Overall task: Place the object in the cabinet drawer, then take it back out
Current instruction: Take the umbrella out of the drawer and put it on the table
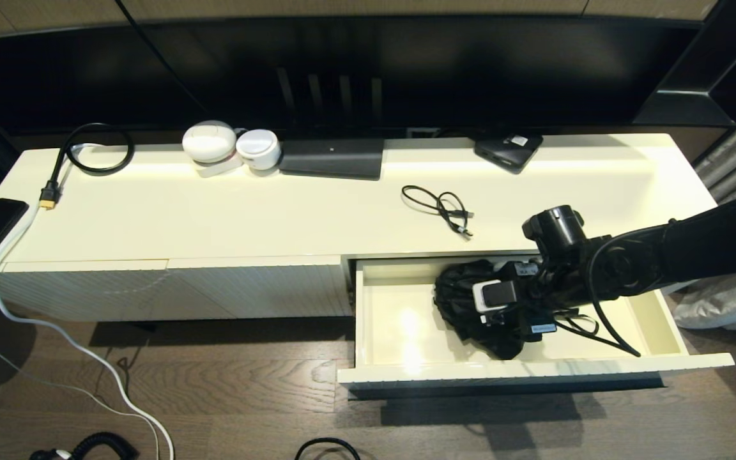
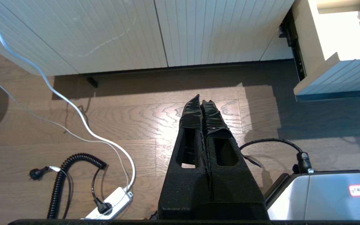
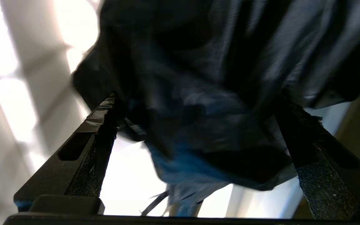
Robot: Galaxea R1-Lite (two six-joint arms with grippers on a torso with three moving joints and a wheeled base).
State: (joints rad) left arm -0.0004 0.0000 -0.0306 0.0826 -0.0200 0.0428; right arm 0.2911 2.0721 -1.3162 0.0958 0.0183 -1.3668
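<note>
1. The black crumpled object [image 1: 470, 300] lies inside the cabinet drawer [image 1: 534, 369], which is pulled out; so the putting-in looks done.
2. The right gripper [image 3: 198, 131] hangs over the object in the drawer, fingers spread wide on either side of it, not clamped.
3. Taking it out remains.
4. The left gripper [image 2: 202, 107] is parked over the floor beside the drawer, clenched and empty.

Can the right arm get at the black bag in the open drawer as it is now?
Probably yes: the right gripper is open, fingers either side of the black bag in the cabinet drawer, nothing between them.
</note>
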